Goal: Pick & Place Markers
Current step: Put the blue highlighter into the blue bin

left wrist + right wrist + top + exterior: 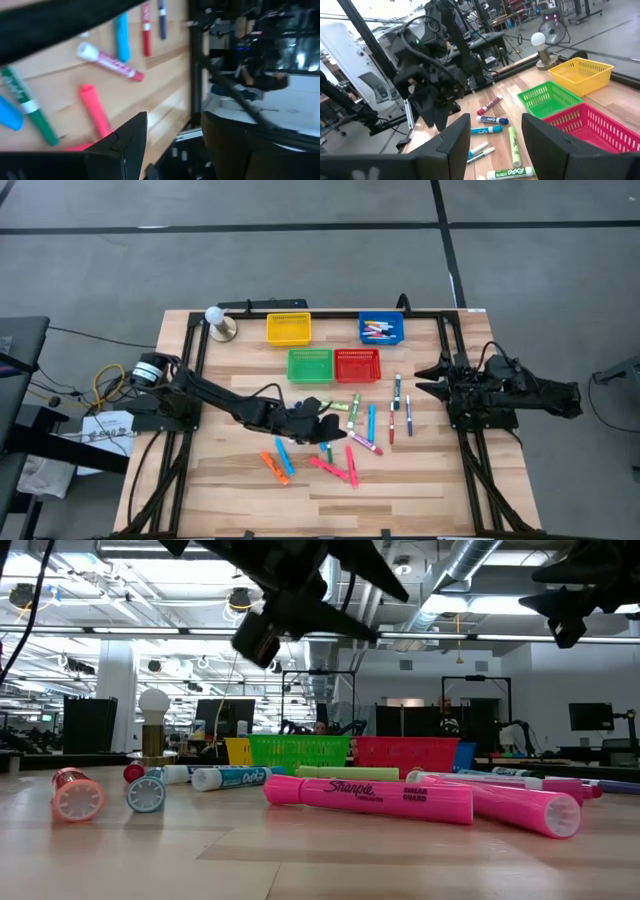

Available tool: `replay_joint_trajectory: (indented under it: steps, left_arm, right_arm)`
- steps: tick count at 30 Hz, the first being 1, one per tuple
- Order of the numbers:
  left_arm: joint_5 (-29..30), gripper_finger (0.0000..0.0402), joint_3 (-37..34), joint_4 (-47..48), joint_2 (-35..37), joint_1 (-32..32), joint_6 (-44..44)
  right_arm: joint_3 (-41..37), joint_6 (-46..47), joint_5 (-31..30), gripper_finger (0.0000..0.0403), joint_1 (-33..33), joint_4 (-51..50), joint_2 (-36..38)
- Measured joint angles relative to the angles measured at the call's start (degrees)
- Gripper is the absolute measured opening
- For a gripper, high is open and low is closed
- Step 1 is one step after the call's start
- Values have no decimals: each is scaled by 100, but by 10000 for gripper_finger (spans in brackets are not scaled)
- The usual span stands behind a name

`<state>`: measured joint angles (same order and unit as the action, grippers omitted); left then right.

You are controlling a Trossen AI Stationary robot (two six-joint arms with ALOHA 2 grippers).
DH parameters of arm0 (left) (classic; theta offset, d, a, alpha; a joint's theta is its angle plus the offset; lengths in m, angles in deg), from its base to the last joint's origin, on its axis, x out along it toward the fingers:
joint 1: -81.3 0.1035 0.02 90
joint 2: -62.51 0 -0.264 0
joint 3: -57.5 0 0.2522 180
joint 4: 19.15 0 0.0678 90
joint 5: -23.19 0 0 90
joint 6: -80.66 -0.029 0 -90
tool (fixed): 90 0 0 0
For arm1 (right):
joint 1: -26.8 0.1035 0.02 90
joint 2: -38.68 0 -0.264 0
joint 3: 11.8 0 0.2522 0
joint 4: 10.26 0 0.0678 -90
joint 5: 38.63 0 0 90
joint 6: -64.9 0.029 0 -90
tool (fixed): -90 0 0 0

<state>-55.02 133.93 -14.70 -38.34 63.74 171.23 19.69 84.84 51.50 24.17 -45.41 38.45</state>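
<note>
Overhead view straight down, low view level across the table (pixel 420 490), wrist views close – all share the markers (pixel 352 445).

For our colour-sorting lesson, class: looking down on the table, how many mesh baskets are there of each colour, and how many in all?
yellow basket: 1
blue basket: 1
green basket: 1
red basket: 1
Total: 4

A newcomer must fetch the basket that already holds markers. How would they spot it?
On the wooden table, four mesh baskets sit near the far edge. Take the blue basket, at the right end of the back row. Unlike the yellow, green and red ones, it has markers inside.
</note>
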Motion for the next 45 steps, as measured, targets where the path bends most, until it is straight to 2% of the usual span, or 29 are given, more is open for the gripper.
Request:
replay_joint_trajectory:
  steps: [7,16,23,26,35,41,45]
  left_arm:
    - [749,186,1,-723,37,-143,787]
    - [2411,186,141,-15,34,-790,1483]
    - [2322,186,1176,2614,33,-650,1521]
    - [2132,186,1495,3396,35,-518,1536]
    - [1690,186,1506,4367,-81,-300,1675]
    - [1582,186,1532,4437,-354,-285,1818]
    - [1127,186,1613,4414,-748,-203,1828]
  right_arm:
    - [0,0,4,164,0,-61,0]
    - [2,2,-6,167,0,-87,0]
    - [4,4,-8,165,0,-87,0]
    - [4,4,-8,167,0,-87,0]
    - [4,-33,-12,164,-11,-90,0]
    - [9,-37,-13,169,-11,-138,0]
    - [9,-42,-14,168,-11,-157,-2]
